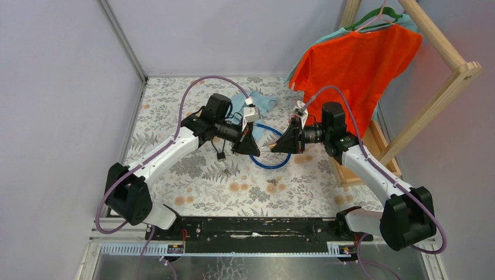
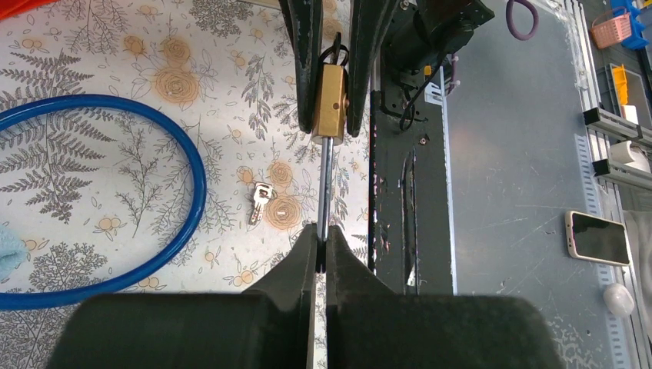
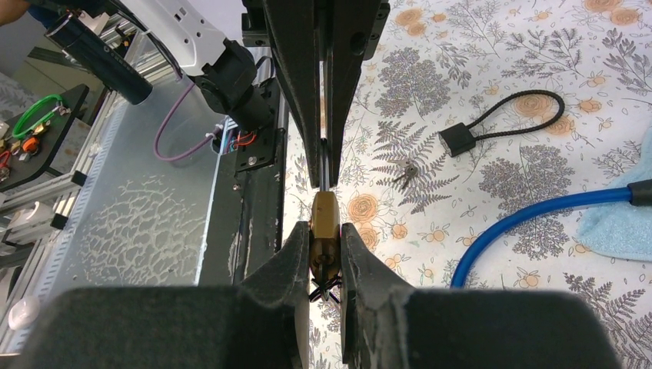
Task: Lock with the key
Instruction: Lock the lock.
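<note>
My right gripper (image 3: 324, 234) is shut on the brass padlock (image 3: 323, 215), which is held in the air. The padlock also shows in the left wrist view (image 2: 332, 100), between the right fingers. A thin silver shackle (image 2: 327, 184) runs from the padlock to my left gripper (image 2: 321, 238), which is shut on its end. A black wire loop (image 3: 323, 288) hangs at the padlock's other end. The small grey key (image 2: 261, 201) lies loose on the floral table below, apart from both grippers; it also shows in the right wrist view (image 3: 404, 175). The grippers meet tip to tip (image 1: 262, 149) over the table's middle.
A blue hose ring (image 1: 269, 146) lies under the grippers. A black plug with a cable loop (image 3: 457, 140) lies left of it. A light blue cloth (image 1: 257, 104) lies at the back. An orange shirt (image 1: 356, 64) hangs on a wooden rack at the right.
</note>
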Robot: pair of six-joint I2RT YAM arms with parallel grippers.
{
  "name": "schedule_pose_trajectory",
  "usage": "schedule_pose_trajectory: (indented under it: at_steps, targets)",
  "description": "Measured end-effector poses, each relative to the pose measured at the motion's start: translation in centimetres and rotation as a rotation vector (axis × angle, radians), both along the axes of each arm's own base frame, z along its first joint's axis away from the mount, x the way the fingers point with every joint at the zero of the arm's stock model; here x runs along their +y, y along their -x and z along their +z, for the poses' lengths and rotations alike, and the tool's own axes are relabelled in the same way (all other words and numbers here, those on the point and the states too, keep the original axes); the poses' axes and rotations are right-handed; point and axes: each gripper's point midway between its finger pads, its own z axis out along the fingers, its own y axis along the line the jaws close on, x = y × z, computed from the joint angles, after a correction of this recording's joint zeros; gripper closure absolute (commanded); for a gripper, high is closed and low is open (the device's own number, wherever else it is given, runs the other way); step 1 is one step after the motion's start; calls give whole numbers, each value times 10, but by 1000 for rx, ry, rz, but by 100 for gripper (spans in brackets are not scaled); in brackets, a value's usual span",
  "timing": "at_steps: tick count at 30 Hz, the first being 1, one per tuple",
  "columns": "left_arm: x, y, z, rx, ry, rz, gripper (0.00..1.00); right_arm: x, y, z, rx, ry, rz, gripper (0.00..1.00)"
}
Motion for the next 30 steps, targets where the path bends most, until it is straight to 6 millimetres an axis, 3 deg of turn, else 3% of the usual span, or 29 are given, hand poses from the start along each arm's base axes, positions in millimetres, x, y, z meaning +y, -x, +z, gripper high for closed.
schedule_pose_trajectory:
  at_steps: [30]
  targets:
    - [-16,-16,-4,192,-26,142,100,-1,-18,-6,57,-12,-84,100]
